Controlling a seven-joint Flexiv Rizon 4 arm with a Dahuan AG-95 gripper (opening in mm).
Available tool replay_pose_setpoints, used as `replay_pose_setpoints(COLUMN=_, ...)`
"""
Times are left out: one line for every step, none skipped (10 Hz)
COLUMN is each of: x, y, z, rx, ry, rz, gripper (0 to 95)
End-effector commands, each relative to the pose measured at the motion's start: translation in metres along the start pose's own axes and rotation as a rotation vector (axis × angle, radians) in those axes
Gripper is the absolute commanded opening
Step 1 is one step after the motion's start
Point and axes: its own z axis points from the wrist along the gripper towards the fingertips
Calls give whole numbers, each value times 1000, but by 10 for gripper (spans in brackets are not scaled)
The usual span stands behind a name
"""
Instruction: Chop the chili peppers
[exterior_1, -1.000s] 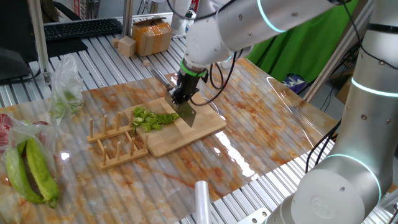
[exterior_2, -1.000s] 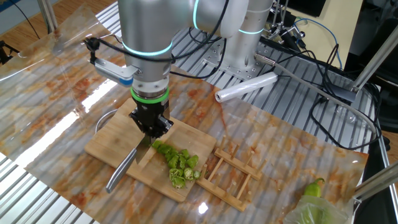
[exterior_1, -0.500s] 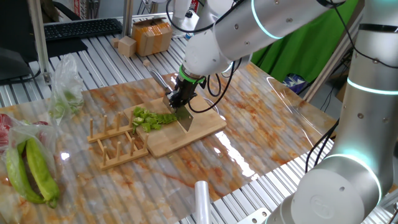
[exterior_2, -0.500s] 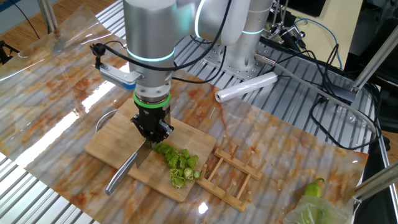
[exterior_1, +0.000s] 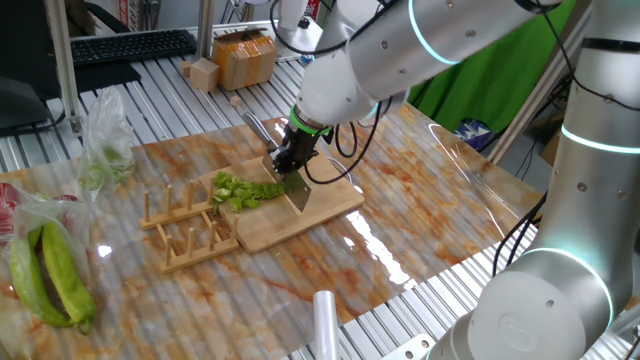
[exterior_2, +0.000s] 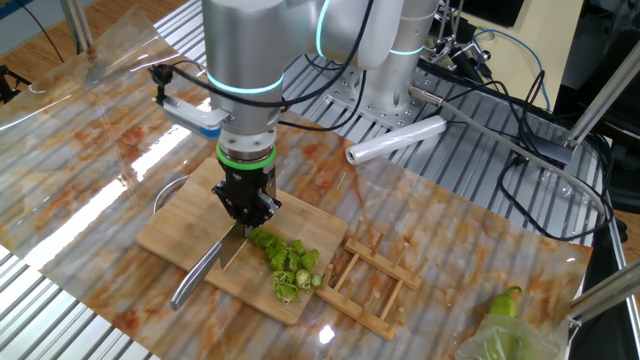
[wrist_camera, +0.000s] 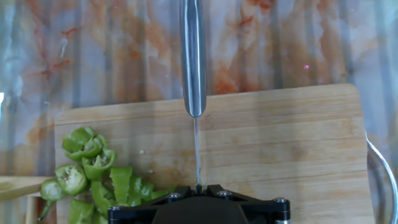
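Over the bamboo board (exterior_2: 190, 235), the pincer (exterior_2: 247, 205) pinches a knife (wrist_camera: 193, 56) beside chili slices (exterior_2: 290, 262).

One fixed view looks down across the counter (exterior_1: 420, 190) from an elevated corner, facing the arm from the side of the wooden rack (exterior_1: 185, 232). The other fixed view looks from the opposite side, toward the arm's base, at similar range. Both share the cutting board (exterior_1: 320, 205) and rack. The hand view looks steeply down at close range along the knife (wrist_camera: 193, 56) onto the same board.
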Motion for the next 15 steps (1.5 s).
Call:
replay_pose_setpoints(x=-3, y=0, z=5, rx=5, ry=-10, rz=-2, gripper=0)
replay_pose_setpoints(x=-3, y=0, z=2, rx=5, ry=-8, rz=0, gripper=0)
replay_pose_setpoints(x=0, y=0, z=-2, rx=3, ry=-6, rz=5, gripper=0)
replay_pose_setpoints(x=0, y=1, z=-2, rx=5, ry=-11, rz=6, gripper=0)
replay_pose_setpoints(x=-2, y=1, z=-1, rx=12, ry=-10, rz=5, gripper=0)
replay_pose_setpoints(x=-3, y=1, z=2, rx=6, ry=-11, rz=8, gripper=0)
replay_pose_setpoints(x=-5, y=2, z=3, rx=7, ry=-2, rz=8, gripper=0)
replay_pose_setpoints(x=-6, y=4, z=-1, rx=-10, ry=2, rz=21, gripper=0)
replay_pose_setpoints(x=-7, y=6, z=-3, rx=-5, ry=6, rz=20, gripper=0)
replay_pose_setpoints(x=-7, y=7, z=-6, rx=5, ry=24, rz=16, gripper=0)
replay_pose_setpoints(x=-7, y=7, z=-6, rx=9, ry=28, rz=16, gripper=0)
replay_pose_setpoints(x=-7, y=7, z=-7, rx=10, ry=29, rz=15, gripper=0)
replay_pose_setpoints(x=-7, y=6, z=-10, rx=11, ry=41, rz=15, gripper=0)
replay_pose_setpoints(x=-7, y=5, z=-14, rx=8, ry=53, rz=17, gripper=0)
replay_pose_setpoints(x=-6, y=5, z=-18, rx=8, ry=61, rz=18, gripper=0)
